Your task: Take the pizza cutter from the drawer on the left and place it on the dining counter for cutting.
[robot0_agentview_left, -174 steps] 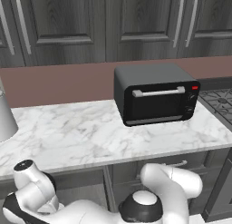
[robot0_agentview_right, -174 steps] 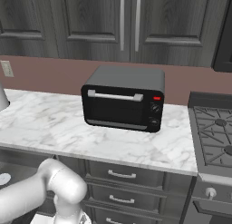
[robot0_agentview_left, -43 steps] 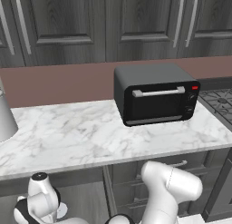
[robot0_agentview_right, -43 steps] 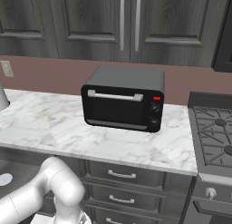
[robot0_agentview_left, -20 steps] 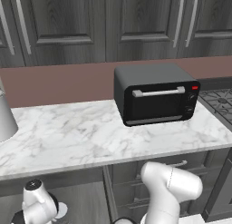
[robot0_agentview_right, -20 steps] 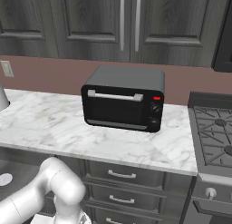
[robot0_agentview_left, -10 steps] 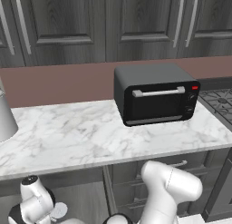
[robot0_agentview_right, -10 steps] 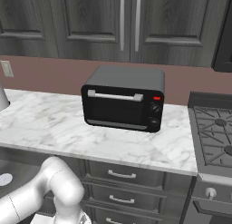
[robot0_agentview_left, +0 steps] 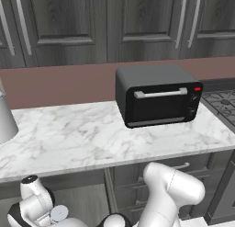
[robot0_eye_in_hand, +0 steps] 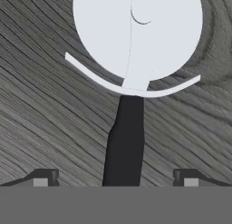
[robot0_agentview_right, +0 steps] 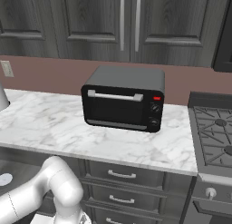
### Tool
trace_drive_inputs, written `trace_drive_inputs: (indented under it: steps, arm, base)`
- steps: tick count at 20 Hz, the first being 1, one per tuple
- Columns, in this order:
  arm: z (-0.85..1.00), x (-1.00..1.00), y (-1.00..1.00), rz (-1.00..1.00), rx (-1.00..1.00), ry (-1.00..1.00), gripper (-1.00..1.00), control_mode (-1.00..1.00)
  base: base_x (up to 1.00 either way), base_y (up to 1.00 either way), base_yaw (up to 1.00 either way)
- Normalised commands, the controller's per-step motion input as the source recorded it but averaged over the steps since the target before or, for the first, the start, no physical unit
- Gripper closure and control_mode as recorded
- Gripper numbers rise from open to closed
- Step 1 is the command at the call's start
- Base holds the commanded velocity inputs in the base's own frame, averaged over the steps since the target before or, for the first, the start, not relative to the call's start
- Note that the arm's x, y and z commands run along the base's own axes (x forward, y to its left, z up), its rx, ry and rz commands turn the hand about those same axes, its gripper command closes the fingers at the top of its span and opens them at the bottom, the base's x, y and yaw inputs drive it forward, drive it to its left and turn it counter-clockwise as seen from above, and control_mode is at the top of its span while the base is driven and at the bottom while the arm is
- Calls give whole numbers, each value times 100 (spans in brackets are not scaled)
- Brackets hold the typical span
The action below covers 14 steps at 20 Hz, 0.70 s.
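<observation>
Dark wood-grain filled the frame behind the pizza cutter (robot0_eye_in_hand: 131,73), probably light, rigid and slick-bladed; the gripper (robot0_eye_in_hand: 115,178), fingers apart, straddled its black handle (robot0_eye_in_hand: 126,150), the likeliest hold.

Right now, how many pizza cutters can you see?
1. The pizza cutter lies on dark wood grain in the hand view, its black handle between the open claw tips. Others may be hidden.

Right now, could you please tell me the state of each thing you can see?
pizza cutter: lying flat on the drawer floor, not gripped
gripper: open, a fingertip either side of the black handle
toaster oven: door shut, on the marble counter
upper cabinets: shut
</observation>
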Motion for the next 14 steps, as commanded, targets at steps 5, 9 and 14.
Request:
trace_drive_inputs:
  steps: [5, 9, 14]
  arm:
    - [-16, 0, 0, 0, 0, 0, -100, -100]
    - [-14, 0, 0, 0, 0, 0, -100, -100]
    - [-9, 0, 0, 0, 0, 0, -100, -100]
  base:
    - [0, 0, 0]
    - [0, 0, 0]
    - [0, 0, 0]
